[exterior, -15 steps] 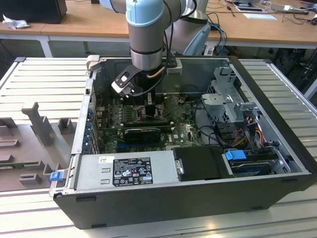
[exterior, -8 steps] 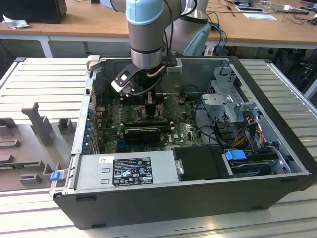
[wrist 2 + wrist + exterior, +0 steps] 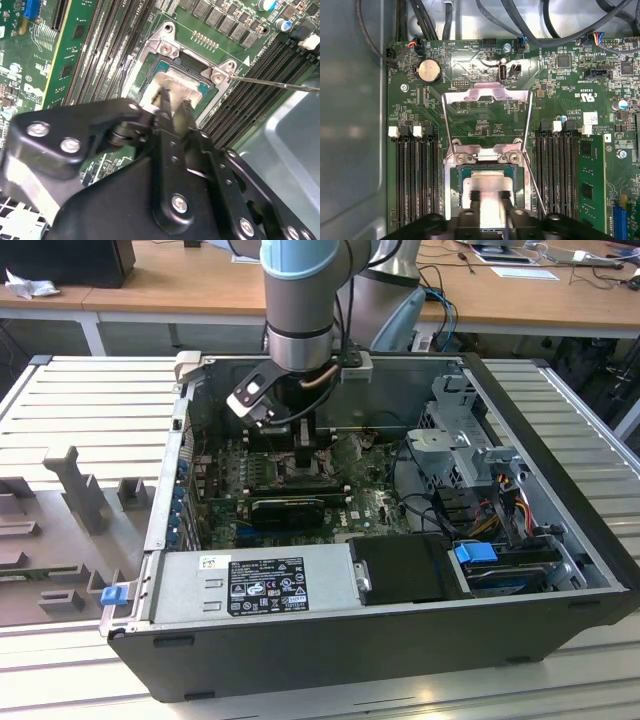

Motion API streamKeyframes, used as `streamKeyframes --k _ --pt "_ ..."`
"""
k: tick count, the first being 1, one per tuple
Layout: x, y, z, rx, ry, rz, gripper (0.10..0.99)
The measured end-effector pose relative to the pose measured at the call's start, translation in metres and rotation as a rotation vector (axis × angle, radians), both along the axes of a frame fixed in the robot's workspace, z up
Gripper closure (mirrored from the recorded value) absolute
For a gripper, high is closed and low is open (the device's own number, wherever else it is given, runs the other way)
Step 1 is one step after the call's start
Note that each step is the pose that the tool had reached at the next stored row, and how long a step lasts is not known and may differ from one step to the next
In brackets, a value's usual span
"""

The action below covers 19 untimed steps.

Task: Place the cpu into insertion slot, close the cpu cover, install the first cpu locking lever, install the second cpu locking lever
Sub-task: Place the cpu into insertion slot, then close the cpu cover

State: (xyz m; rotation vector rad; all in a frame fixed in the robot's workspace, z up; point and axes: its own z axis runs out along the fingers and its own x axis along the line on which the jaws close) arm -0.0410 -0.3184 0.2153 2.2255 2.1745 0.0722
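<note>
The cpu (image 3: 487, 182), a pale silvery square, lies flat in the insertion slot (image 3: 452, 197) on the green motherboard (image 3: 470, 60). The cpu cover (image 3: 487, 94), a thin silvery frame, stands swung up away from the slot. A thin wire locking lever (image 3: 534, 185) runs along one side of the slot and sticks out free (image 3: 280, 84). My gripper (image 3: 490, 192) hovers just over the cpu's face (image 3: 175, 82), fingers a small gap apart with nothing between them. In the exterior view my gripper (image 3: 305, 455) reaches down into the open computer case.
Black memory slots (image 3: 415, 180) flank the socket on both sides. In the case sit a grey power supply (image 3: 255, 585), a black card (image 3: 285, 508), a grey drive cage (image 3: 470, 450) and cables (image 3: 500, 505). The case walls (image 3: 165, 490) close in the space.
</note>
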Motion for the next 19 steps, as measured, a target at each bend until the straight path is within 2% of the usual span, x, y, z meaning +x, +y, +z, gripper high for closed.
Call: streamKeyframes --k 1,3,13,19 --pt "0.0003 0.0 0.0002 0.0 0.0016 0.0 0.863" --pt "0.0002 0.0 0.0008 0.0 0.0022 0.0 0.98" --pt "0.0003 0.0001 0.0062 0.0 0.0023 0.0 0.98" --pt "0.0032 -0.0012 0.0063 0.004 0.0035 0.0 0.98"
